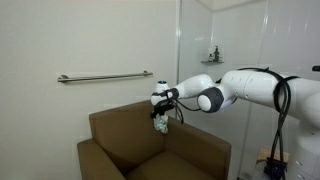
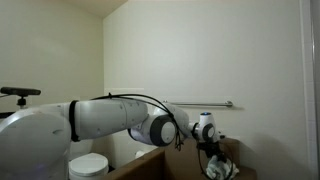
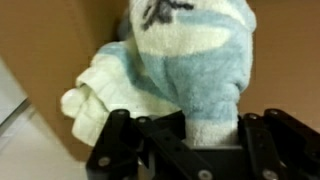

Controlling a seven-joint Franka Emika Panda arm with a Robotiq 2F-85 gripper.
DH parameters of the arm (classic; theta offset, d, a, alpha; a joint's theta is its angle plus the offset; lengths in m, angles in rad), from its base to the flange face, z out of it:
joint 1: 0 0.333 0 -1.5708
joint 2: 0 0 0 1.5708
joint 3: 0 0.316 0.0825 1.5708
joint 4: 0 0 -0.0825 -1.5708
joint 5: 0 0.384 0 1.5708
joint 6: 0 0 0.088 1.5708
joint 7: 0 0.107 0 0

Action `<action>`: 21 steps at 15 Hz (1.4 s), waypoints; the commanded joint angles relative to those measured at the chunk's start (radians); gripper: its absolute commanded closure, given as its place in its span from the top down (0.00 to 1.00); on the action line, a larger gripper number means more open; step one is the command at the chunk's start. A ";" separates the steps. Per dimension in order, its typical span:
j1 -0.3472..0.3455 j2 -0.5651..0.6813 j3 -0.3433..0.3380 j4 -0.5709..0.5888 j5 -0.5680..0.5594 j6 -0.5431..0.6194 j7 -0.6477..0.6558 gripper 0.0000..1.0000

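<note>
A soft, fuzzy cloth (image 3: pixel 190 60), striped pale blue and white, is pinched in the gripper (image 3: pixel 190 135). The jaws are pressed together on its bunched upper part, as is shown in the wrist view, where the fabric is squeezed between the two black fingers (image 3: pixel 115 140).

In both exterior views the gripper (image 1: pixel 160 110) (image 2: pixel 208 143) is seen above the armchair (image 1: pixel 120 130) (image 2: pixel 150 162), just in front of its backrest. The cloth (image 1: pixel 161 124) (image 2: pixel 218 167) hangs from the gripper over the seat. Whether its lower end touches the backrest cannot be told; it does not appear to lie on the cushion. The brown surface (image 3: pixel 45 50) behind the cloth in the wrist view is taken to be the armchair's upholstery.

On the wall above the armchair's back a metal grab rail (image 1: pixel 105 77) (image 2: pixel 205 104) is mounted, and a small shelf (image 1: pixel 213 58) is fixed higher up, off to one side of the armchair.

As a judgement of progress, the grasp and the lift are counted as done, since the cloth is carried clear of the seat. The carrying and the release are not yet done, as nothing is set down and the grip is not loosened.
</note>
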 commanded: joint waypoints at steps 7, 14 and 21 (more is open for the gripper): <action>0.202 0.007 0.225 -0.010 0.080 0.040 -0.109 0.05; 0.286 -0.015 0.430 0.084 0.174 0.070 -0.265 0.05; 0.189 0.000 0.581 -0.112 0.316 0.034 -0.512 0.05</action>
